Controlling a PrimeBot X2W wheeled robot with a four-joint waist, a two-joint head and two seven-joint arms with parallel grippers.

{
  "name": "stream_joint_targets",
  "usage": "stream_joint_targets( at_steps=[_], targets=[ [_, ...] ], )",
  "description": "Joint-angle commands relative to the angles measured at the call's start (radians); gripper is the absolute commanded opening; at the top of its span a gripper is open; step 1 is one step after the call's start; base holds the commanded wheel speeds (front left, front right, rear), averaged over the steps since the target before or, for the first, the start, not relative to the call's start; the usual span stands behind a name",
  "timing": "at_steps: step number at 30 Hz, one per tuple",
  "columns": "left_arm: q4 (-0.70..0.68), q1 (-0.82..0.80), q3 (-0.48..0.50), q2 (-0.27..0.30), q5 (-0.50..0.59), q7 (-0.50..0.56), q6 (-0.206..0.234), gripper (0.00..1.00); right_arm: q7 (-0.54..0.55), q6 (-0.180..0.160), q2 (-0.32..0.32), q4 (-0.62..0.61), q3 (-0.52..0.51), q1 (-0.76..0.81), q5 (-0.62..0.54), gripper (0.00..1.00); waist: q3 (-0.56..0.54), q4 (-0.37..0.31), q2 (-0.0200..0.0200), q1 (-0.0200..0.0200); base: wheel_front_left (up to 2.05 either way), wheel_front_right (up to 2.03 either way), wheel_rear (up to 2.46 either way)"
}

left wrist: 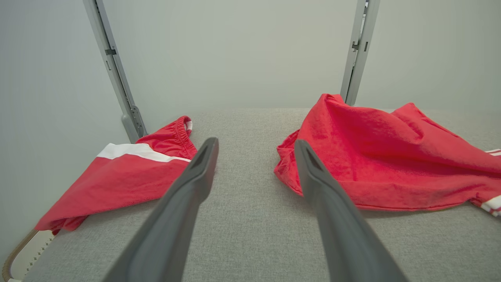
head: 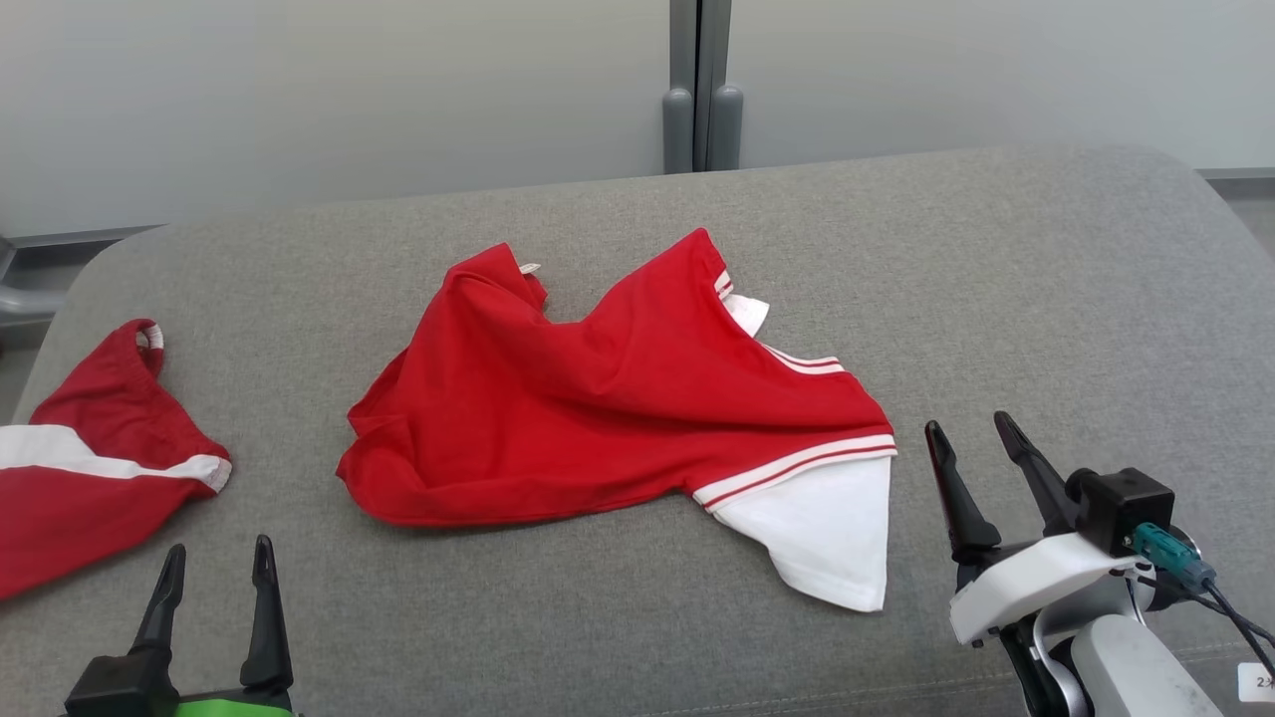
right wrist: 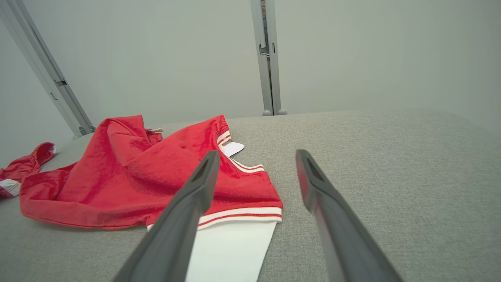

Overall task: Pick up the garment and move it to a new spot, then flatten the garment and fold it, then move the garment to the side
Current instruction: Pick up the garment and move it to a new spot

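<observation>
- My left gripper (head: pixel 220 550) and right gripper (head: pixel 966 426): both spread, empty.
- Target garment (head: pixel 598 408) lies crumpled on the cushion (head: pixel 1046 279), between them.
- Risk: pinching several bunched layers; it'd lift twisted.
- Risk: left snagging the other red piece (head: pixel 90 468) nearby.

The garment (head: pixel 598 408) lies crumpled at frame centre on the tabletop (head: pixel 1046 299). A second garment (head: pixel 90 478) lies at the left edge, well apart from it. The left hand (head: pixel 219 546) sits at lower left, before the gap between the two. The right hand (head: pixel 966 423) sits at lower right, just right of the garment. A wall (head: pixel 299 100) stands behind the tabletop across the top.
</observation>
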Motion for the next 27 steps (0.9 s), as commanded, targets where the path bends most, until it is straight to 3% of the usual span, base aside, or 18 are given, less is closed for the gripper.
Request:
stream_joint_targets(
  at_steps=[1, 27],
  targets=[
    [-0.006, 0.015, 0.004, 0.000, 0.008, -0.004, -0.004, 1.00, -0.002, 0.000, 0.002, -0.005, -0.005, 0.018, -0.010, 1.00, -0.004, -0.002, 0.0000, 0.0000, 0.00, 0.00, 0.00],
    [0.029, 0.018, 0.028, -0.013, 0.046, -0.004, -0.020, 1.00, -0.002, 0.000, 0.018, 0.003, -0.032, 0.051, -0.036, 1.00, -0.014, -0.007, 0.0000, 0.0000, 0.00, 0.00, 0.00]
  ],
)
